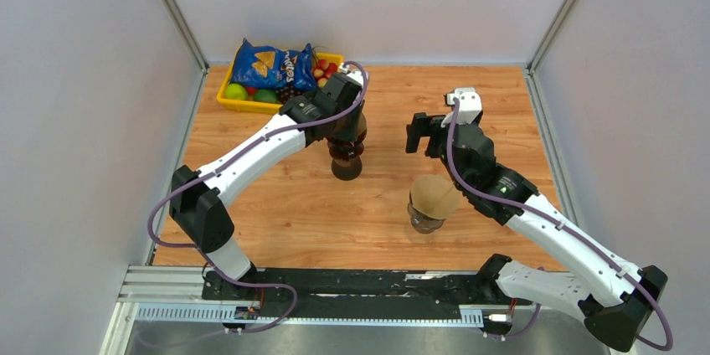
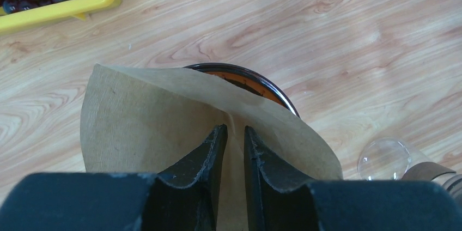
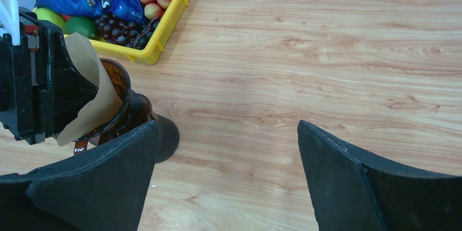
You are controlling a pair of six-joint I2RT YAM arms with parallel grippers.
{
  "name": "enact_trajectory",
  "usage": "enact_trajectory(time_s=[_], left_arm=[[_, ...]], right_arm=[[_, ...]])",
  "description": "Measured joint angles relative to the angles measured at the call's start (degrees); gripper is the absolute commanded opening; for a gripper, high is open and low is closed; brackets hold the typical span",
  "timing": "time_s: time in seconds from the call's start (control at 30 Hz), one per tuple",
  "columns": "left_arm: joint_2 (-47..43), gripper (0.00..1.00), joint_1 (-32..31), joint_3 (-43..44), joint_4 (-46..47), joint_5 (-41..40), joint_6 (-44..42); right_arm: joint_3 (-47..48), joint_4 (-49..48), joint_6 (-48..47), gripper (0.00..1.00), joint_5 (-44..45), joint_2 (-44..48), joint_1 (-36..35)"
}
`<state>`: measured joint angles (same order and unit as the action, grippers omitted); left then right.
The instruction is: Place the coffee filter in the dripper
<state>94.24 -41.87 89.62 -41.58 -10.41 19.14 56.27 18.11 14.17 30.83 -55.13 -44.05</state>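
— Filter (image 2: 152,122) seated yet?
— No. Left hand's fingers are slightly apart inside it; it's tilted at the dripper (image 2: 261,86) rim, partly over the mouth.
— What's left?
— Lower it in, I'd judge. Right hand (image 3: 227,125) gapes wide, holding nothing.

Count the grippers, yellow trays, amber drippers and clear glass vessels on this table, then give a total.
Grippers: 2, the left gripper and the right gripper
Yellow trays: 1
Amber drippers: 1
Clear glass vessels: 1
Total: 5
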Motion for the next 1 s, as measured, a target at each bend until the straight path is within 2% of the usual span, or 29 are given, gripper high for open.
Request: enact_trajectory(time_s=[1.0], left_arm=[[4.13,0.25,0.00,0.70,-1.46,-0.37,-0.44]], right_arm=[[-0.11,0.00,-0.85,1.00,1.27,-0.50,0.00]])
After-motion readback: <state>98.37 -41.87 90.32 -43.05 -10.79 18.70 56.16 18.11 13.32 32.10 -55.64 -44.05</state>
